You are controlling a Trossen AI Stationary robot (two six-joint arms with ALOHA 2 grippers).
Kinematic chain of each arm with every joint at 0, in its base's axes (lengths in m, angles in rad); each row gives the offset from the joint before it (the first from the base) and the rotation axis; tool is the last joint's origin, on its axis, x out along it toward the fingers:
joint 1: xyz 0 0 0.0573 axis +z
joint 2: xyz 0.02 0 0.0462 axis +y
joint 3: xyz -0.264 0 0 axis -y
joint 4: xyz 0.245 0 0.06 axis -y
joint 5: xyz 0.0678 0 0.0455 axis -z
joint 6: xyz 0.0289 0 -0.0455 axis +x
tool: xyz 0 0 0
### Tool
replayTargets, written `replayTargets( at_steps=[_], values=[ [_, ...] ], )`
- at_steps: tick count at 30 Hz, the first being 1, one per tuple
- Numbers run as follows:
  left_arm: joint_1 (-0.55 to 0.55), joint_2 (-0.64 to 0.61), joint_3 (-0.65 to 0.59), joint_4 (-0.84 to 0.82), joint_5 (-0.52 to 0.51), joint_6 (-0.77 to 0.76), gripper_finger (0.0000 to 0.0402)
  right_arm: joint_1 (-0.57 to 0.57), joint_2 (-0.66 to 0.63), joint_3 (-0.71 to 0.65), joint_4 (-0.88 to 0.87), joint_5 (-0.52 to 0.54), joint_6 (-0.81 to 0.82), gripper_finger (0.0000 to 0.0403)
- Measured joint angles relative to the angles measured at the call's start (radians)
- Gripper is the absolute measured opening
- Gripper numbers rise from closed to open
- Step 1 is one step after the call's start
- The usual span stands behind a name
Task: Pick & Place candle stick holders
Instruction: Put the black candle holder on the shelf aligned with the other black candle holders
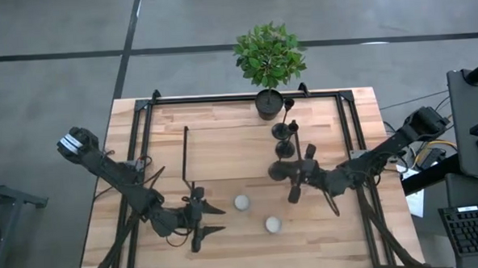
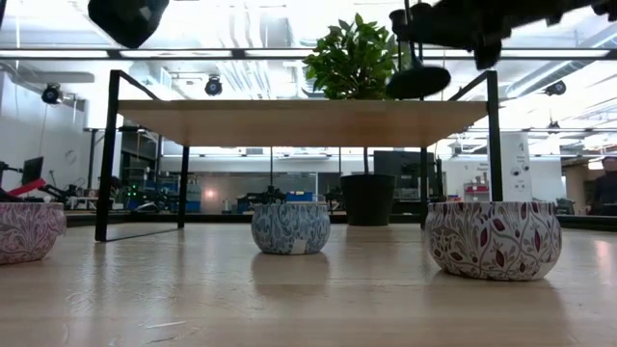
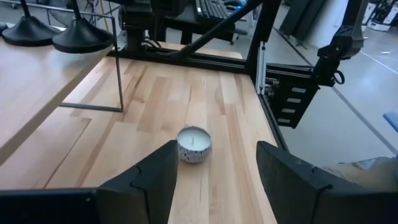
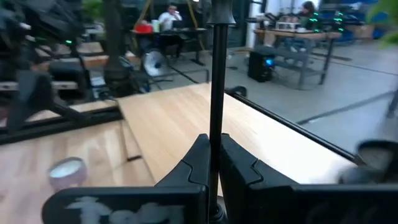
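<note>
Two black candle stick holders stand on their disc bases on the raised wooden shelf, just in front of the plant pot. My right gripper is shut on a third holder's thin stem to the near side of them. That holder's disc base hangs in the air above the shelf's height. My left gripper is open and empty at the near left, and in its wrist view a white candle stands beyond its fingers. My right gripper pinches the holder's thin stem between its two fingers. The fingers come level from the table's right side and lie across the stem. The holder is upright and lifted clear, its cup end up and its base hanging below the fingers.
Two patterned tealight candles stand on the near part of the table; the low view shows a third at its left edge. A thin black frame leg carries the shelf. Black rails run along both table sides.
</note>
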Motion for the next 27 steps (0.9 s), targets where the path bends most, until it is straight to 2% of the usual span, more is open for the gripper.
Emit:
replayTargets(
  at_steps=[6,27],
  values=[
    [0.000,0.000,0.003,0.004,0.000,0.007,0.0214,0.001,-0.007,-0.027,0.001,0.087,0.007,0.0011],
    [0.000,0.000,0.002,0.004,0.001,0.009,0.0214,0.014,-0.007,-0.067,0.001,0.170,0.044,0.0013]
  ],
)
